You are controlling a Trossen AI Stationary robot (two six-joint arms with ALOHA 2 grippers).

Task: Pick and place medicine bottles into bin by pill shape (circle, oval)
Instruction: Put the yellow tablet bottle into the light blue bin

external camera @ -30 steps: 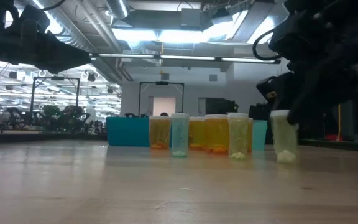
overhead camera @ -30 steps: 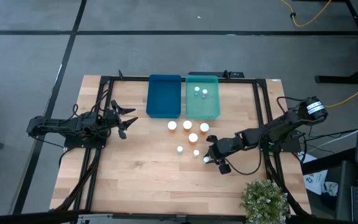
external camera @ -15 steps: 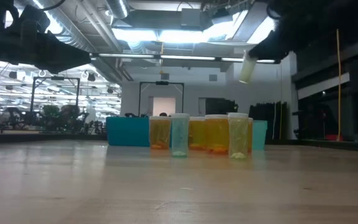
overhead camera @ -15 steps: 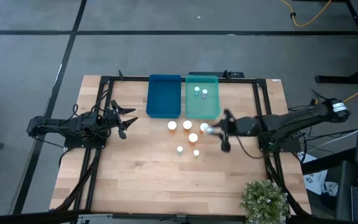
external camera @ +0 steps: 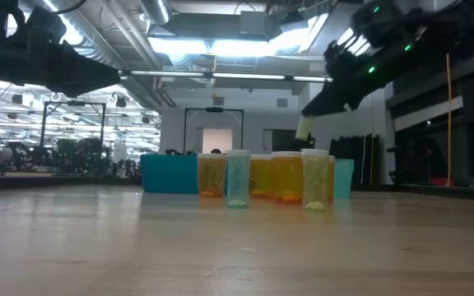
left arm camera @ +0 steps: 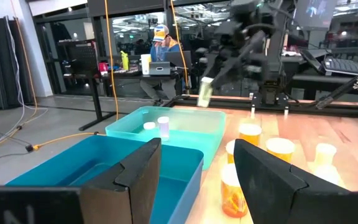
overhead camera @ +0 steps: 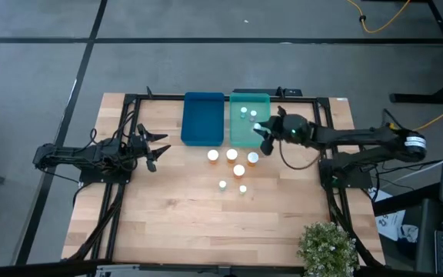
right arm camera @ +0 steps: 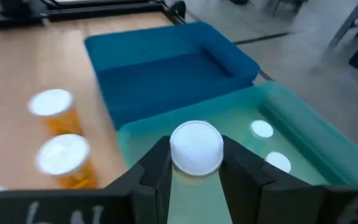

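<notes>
My right gripper [overhead camera: 261, 129] is shut on a small pale bottle [external camera: 304, 127] and holds it in the air above the near end of the teal bin [overhead camera: 237, 135]. The bottle's white cap [right arm camera: 196, 147] shows between the fingers in the right wrist view. Two small bottles [overhead camera: 248, 113] stand in the teal bin. The dark blue bin [overhead camera: 203, 118] beside it holds nothing. Several amber bottles [overhead camera: 231, 155] and two small pale ones [overhead camera: 222, 184] stand upright on the table. My left gripper [overhead camera: 160, 148] is open and holds nothing, left of the bins. My right gripper pinches the pale bottle between its two fingers at its top end, on either side of the white cap [right arm camera: 196, 147]. The fingers slant down from the table's right. The bottle is lifted clear and hangs tilted below the fingers [external camera: 304, 127], above the teal bin.
The two bins stand side by side at the table's far edge. The standing bottles cluster just in front of the bins. A potted plant [overhead camera: 325, 248] stands at the near right corner. Bare wood [overhead camera: 175, 215] lies across the near half of the table.
My right gripper has lifted the pale bottle off the table at the near right of the cluster. It has carried it up, toward the far edge, to above the teal bin. The bottle has tipped from upright to tilted.
</notes>
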